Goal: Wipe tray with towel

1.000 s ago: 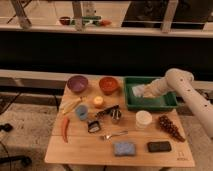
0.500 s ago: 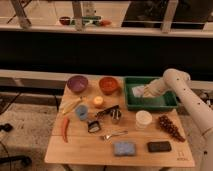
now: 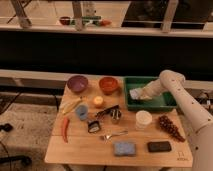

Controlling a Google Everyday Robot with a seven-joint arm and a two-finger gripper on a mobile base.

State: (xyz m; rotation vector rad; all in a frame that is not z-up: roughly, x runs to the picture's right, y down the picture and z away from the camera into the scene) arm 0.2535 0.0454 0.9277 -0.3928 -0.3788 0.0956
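A green tray (image 3: 161, 104) stands at the back right of the wooden table. A pale towel (image 3: 136, 94) lies inside it at the left end. My gripper (image 3: 144, 94) is down in the tray on the towel, at the end of the white arm (image 3: 175, 85) that reaches in from the right.
On the table (image 3: 80, 150) are a purple bowl (image 3: 77, 83), an orange bowl (image 3: 108, 84), bananas (image 3: 71, 105), an orange (image 3: 98, 101), a blue cup (image 3: 82, 112), a red chili (image 3: 64, 129), sunglasses (image 3: 107, 111), a fork (image 3: 114, 135), a white cup (image 3: 143, 120), grapes (image 3: 171, 127), a blue sponge (image 3: 124, 148) and a black case (image 3: 159, 146).
My gripper and the towel have moved down inside the tray, near its left end.
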